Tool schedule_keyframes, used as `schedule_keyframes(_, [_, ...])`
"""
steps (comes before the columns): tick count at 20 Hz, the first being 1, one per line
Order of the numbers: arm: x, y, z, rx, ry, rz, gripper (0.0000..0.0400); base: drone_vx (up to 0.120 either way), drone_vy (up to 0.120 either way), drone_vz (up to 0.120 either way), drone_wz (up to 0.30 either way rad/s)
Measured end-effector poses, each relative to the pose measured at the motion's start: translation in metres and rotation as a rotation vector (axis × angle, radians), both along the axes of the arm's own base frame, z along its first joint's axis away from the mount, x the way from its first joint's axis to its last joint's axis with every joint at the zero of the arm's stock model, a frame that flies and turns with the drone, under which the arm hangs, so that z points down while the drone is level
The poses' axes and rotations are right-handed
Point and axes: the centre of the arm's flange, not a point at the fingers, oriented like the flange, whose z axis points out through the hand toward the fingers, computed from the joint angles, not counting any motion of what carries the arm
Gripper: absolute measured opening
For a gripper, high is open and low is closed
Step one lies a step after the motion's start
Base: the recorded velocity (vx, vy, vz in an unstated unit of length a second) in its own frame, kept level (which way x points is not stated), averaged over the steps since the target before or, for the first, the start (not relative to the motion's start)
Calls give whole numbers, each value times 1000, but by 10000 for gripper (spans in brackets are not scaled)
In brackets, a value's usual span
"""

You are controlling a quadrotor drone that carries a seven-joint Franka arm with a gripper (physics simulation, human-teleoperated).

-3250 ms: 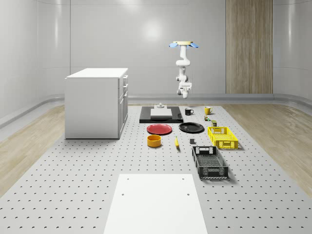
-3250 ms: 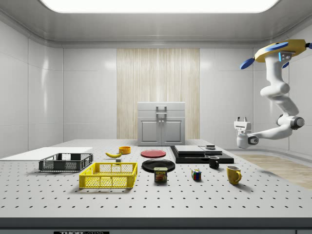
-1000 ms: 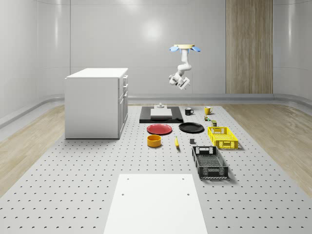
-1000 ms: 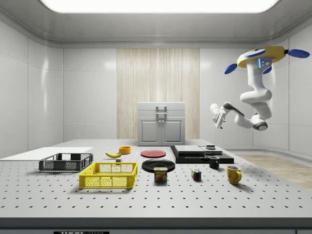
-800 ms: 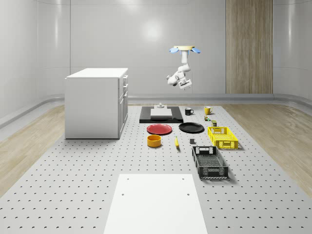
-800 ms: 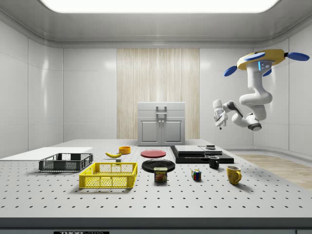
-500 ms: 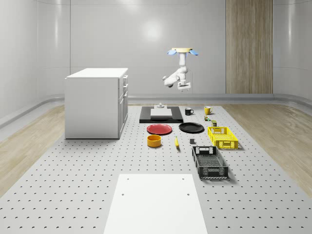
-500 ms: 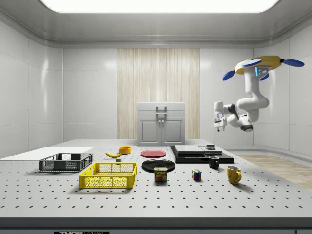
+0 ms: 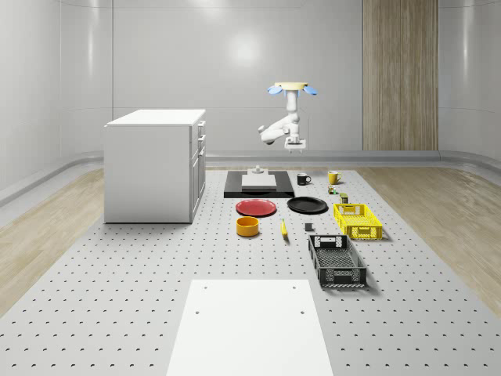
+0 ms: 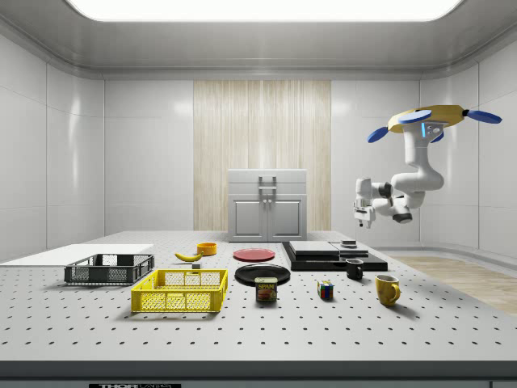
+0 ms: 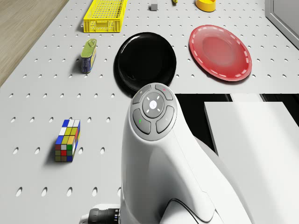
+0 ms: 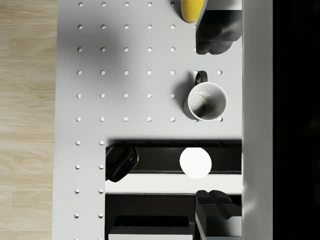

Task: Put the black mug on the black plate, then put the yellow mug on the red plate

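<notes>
Drone (image 10: 426, 122) hovers over counter (image 9: 117, 298) rear, tool (image 10: 363, 212) poised above black mug (image 12: 205, 100) for descent — finger state unreadable.

A white cabinet (image 9: 155, 164) is standing on the perforated counter (image 9: 117, 266). A yellow basket (image 9: 358, 220) is sitting beside a black basket (image 9: 337, 261). An orange bowl (image 9: 247, 226), a banana (image 9: 283, 229), a can (image 11: 88, 55) and a colour cube (image 11: 67, 140) are lying nearby.
</notes>
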Motion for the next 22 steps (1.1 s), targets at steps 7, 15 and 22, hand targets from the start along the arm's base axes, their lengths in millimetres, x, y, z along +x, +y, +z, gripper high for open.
schedule_keyframes(7, [0,-1,0,-13,1,0,400,63,6,-120,0])
schedule_keyframes(15, [0,-2,0,-17,1,0,400,0,15,-120,0])
schedule_keyframes(22, [0,-2,0,-18,1,0,400,114,0,-23,0])
